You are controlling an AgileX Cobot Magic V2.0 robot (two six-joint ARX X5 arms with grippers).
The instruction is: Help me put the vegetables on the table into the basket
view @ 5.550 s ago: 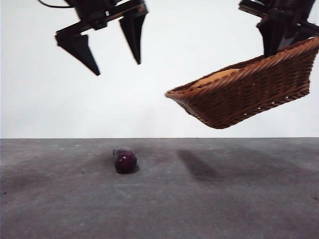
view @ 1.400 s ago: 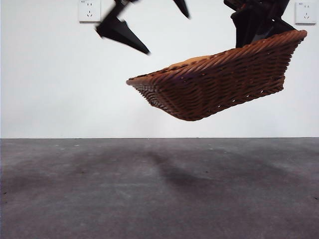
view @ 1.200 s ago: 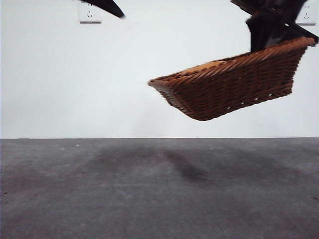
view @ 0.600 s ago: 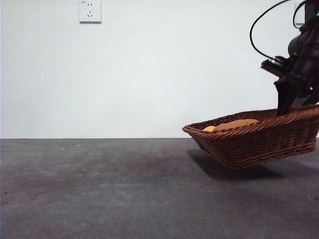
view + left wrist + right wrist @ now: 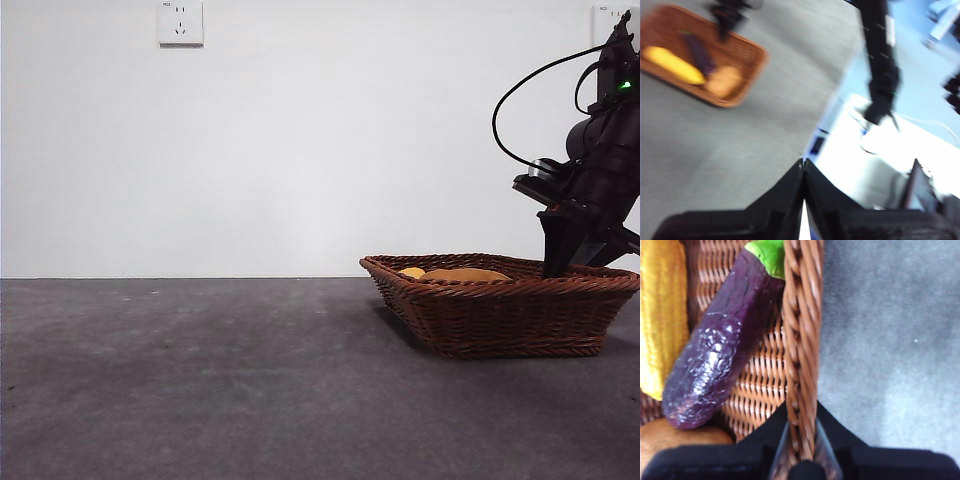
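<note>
Lowered since half a second ago, basket [image 5: 500, 318] now sits flat on table [image 5: 200, 380] toward its right edge, holding corn [image 5: 660, 315], eggplant [image 5: 720, 350], potato [image 5: 670, 437]; right hand [image 5: 801, 440] clamps its rim from above at a slant; left hand [image 5: 804, 172] closed, well apart.

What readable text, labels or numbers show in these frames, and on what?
None readable.
Wall socket: tiny marks above its holes, too small to read.
Second wall plate at the top right corner: faint marks, too small.
Other arm in the left wrist view: pale marks, blurred.
Basket, corn, eggplant: no print.
</note>
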